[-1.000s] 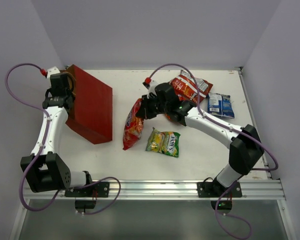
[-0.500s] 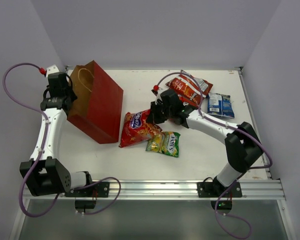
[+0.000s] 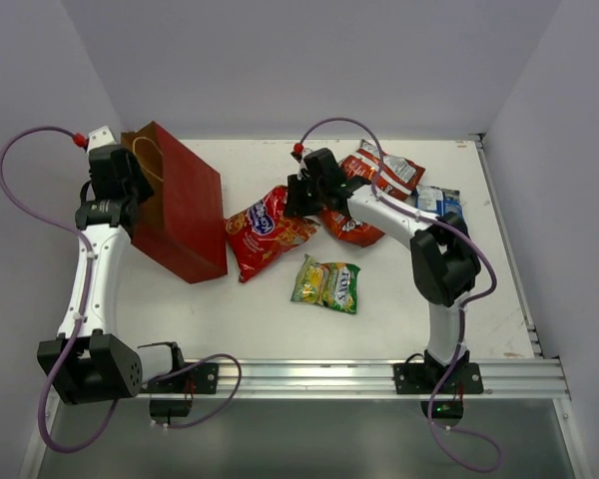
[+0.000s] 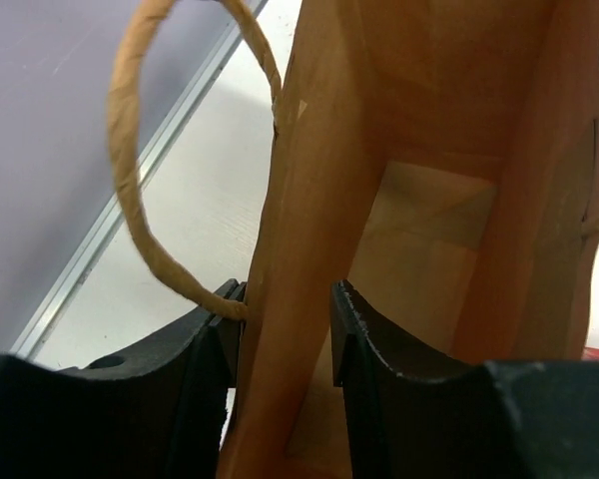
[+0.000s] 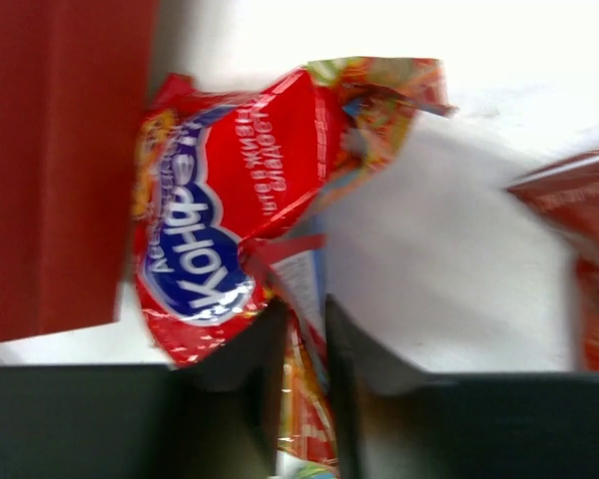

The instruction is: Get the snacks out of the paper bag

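Note:
The red-brown paper bag [image 3: 185,215] stands tilted at the far left, with its tan cord handle [image 3: 150,160] showing. My left gripper [image 3: 132,190] is part open around the bag's wall [image 4: 299,249], and the cord handle [image 4: 130,180] loops beside its left finger. My right gripper [image 3: 298,195] is opening around the edge of a red chip bag [image 3: 263,230], which lies just right of the paper bag. The right wrist view shows this chip bag [image 5: 220,220] between the opening jaws of the right gripper [image 5: 304,334]. A second red bag [image 3: 387,172], an orange-red bag [image 3: 344,228], a blue-white bag [image 3: 441,203] and a green-yellow bag [image 3: 326,283] lie on the table.
The white table [image 3: 280,319] is walled at the back and both sides. A metal rail [image 3: 309,374] runs along the near edge. The right arm [image 3: 399,220] reaches over the orange-red bag and partly hides the blue-white bag. The paper bag's red wall [image 5: 60,160] is close on the left of the right gripper.
My right gripper has carried the red chip bag back and slightly left, laying it flatter. My left gripper tipped the paper bag upright, then shifted it back to the left.

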Controlling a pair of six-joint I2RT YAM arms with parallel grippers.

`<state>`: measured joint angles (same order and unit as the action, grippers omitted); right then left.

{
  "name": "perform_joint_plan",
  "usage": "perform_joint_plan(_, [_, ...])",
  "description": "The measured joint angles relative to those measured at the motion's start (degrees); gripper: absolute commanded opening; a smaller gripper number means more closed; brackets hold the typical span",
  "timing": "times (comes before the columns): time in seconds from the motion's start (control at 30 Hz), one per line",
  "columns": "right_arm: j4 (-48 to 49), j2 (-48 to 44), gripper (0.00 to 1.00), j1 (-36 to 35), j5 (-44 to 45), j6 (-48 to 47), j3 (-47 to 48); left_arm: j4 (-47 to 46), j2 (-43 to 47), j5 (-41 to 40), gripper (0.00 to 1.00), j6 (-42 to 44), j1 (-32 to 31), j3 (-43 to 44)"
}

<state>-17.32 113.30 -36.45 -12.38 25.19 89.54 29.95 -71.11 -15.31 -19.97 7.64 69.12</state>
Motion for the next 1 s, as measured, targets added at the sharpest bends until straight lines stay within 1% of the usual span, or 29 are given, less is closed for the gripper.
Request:
perform_joint_plan(0.03, [-0.48, 0.0, 0.44, 0.52, 0.33, -0.48, 0.02, 0.0, 0.39, 0.17, 0.46, 0.0, 0.0, 0.0])
perform_joint_plan(0.1, [-2.01, 0.0, 0.53, 1.36, 1.31, -1.7, 0.02, 0.0, 0.98, 0.26, 0.47, 0.0, 0.0, 0.09])
perform_joint_plan(0.13, [-2.67, 0.0, 0.61, 1.68, 1.73, -2.27, 0.02, 0.0, 1.11, 0.28, 0.48, 0.0, 0.0, 0.2])
perform_joint_plan(0.2, [-4.22, -0.5, 0.68, 1.97, 2.99, -2.89, -0.02, 0.02, 1.2, 0.35, 0.49, 0.02, 0.0, 0.55])
perform_joint_plan(0.23, [-4.96, -1.07, 0.75, 1.95, 3.74, -3.26, -0.26, 0.04, 1.2, 0.37, 0.49, 0.02, 0.0, 0.72])
perform_joint_plan(0.4, [-10.03, -8.87, 0.84, 1.75, 7.72, -4.37, -1.6, 0.2, 1.22, 0.39, 0.54, 0.02, 0.0, 1.73])
perform_joint_plan(0.43, [-11.1, -11.17, 0.85, 1.73, 8.59, -4.79, -1.57, 0.24, 1.22, 0.42, 0.56, 0.02, 0.0, 2.01])
perform_joint_plan(0.57, [-15.34, -21.84, 0.91, 1.68, 11.76, -6.1, -1.14, 0.79, 1.22, 0.63, 0.57, 0.02, 0.0, 3.23])
perform_joint_plan(0.6, [-15.96, -24.61, 0.93, 1.68, 12.31, -6.34, -1.14, 1.03, 1.27, 0.74, 0.57, 0.02, 0.0, 3.52])
perform_joint_plan(0.8, [-17.86, -40.09, 0.99, 1.68, 15.76, -7.08, -1.99, 2.08, 1.84, 1.4, 0.57, 0.11, 0.0, 4.7])
perform_joint_plan(0.83, [-18.01, -42.29, 0.99, 1.68, 16.11, -7.21, -2.27, 2.38, 1.92, 1.62, 0.59, 0.17, 0.0, 5.03])
perform_joint_plan(0.9, [-18.32, -46.8, 0.99, 1.68, 17.31, -7.41, -2.86, 2.99, 2.05, 1.99, 0.65, 0.42, 0.0, 5.97])
perform_joint_plan(0.93, [-18.56, -48.26, 0.99, 1.68, 17.68, -7.52, -3.04, 3.43, 2.16, 2.27, 0.71, 0.66, 0.0, 6.54])
perform_joint_plan(1.0, [-19.02, -51.39, 0.99, 1.68, 19.08, -7.96, -3.3, 4.68, 2.51, 3.21, 0.78, 1.25, 0.0, 8.04])
